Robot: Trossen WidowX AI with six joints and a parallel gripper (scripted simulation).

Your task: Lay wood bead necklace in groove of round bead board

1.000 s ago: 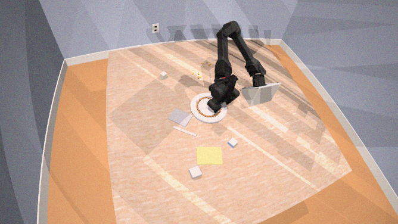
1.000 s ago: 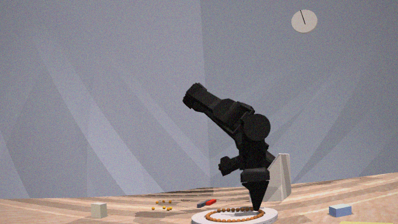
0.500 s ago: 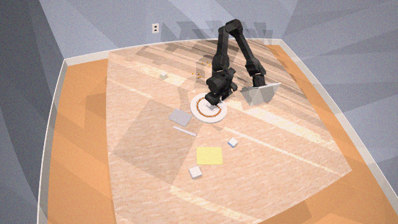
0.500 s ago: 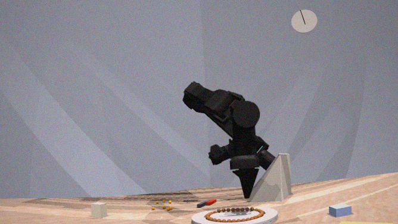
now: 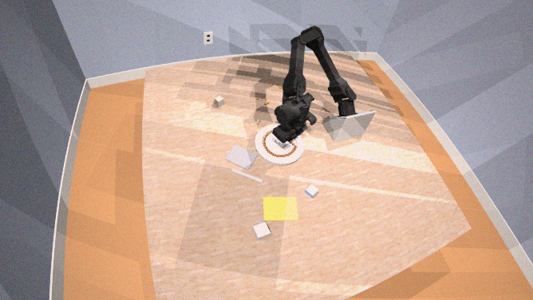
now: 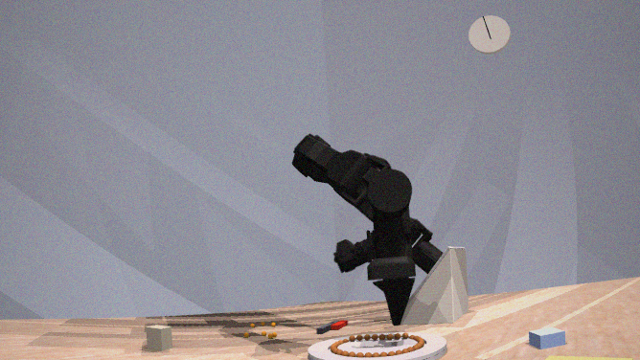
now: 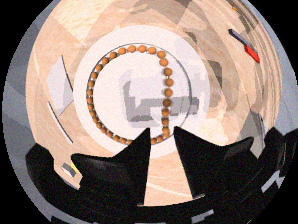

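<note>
The wood bead necklace (image 5: 266, 140) (image 6: 422, 342) (image 7: 91, 90) lies on the round white bead board (image 5: 261, 151) (image 6: 437, 346) (image 7: 133, 72). Its left arc follows the circular groove. Its right part runs straight across the board's inner area, so the loop is D-shaped in the wrist view. My gripper (image 5: 282, 142) (image 6: 398, 322) (image 7: 161, 131) points down a little above the board's near edge. Its fingers are nearly closed, with a narrow gap and nothing between them. The necklace is clear of the fingertips.
A grey wedge (image 5: 349, 125) (image 6: 441, 292) stands right of the board. Behind it lie a red-black item (image 6: 332, 326) (image 7: 245, 43), loose orange beads (image 6: 262, 330) and a beige cube (image 5: 218, 101) (image 6: 158, 337). A white tile (image 5: 241, 156), a blue block (image 5: 311, 191) and a yellow sheet (image 5: 280, 208) lie in front.
</note>
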